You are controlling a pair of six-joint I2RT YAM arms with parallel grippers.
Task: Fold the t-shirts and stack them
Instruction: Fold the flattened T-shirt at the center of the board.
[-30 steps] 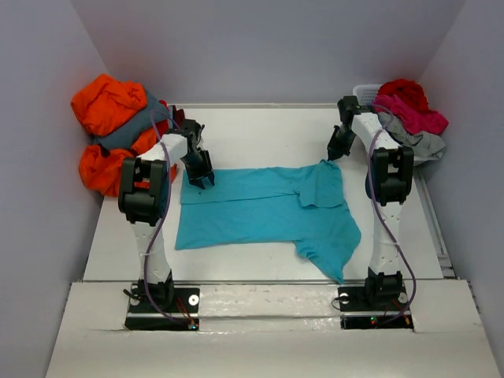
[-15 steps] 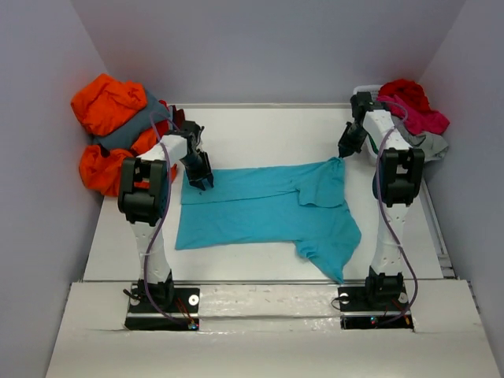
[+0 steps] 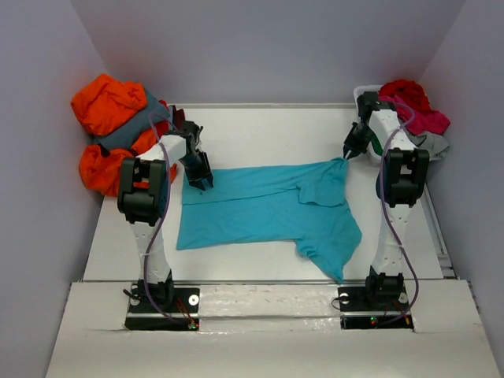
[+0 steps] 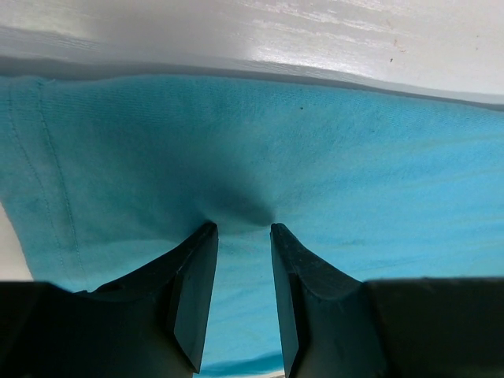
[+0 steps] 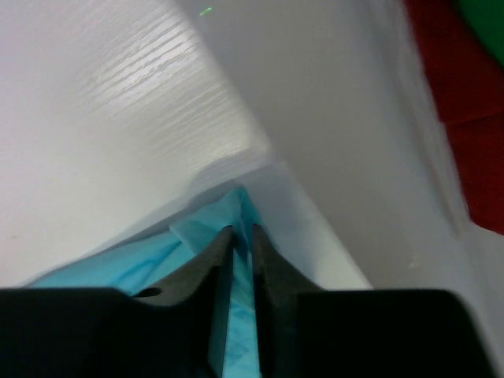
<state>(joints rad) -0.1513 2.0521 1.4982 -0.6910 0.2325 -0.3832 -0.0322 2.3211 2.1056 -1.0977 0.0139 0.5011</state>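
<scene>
The turquoise t-shirt [image 4: 354, 157]: soft matt knit cloth, stitched hem. The tabletop [image 5: 118, 118] beyond the right tool [image 5: 242, 232]: white, semi-glossy, fine wood-like grain. Its fingers [image 5: 197, 268]: black matt plastic.

A robotics lab, shown by bolted arms [image 3: 146, 206] inside bare grey walls [image 3: 276, 47].

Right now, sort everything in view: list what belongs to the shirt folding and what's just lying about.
Belongs to the job: turquoise t-shirt, mid-table; orange and slate grey t-shirts, heaped far left; red, pink and light grey t-shirts, heaped far right.
Just lying about: white basket, at the right heap.
</scene>
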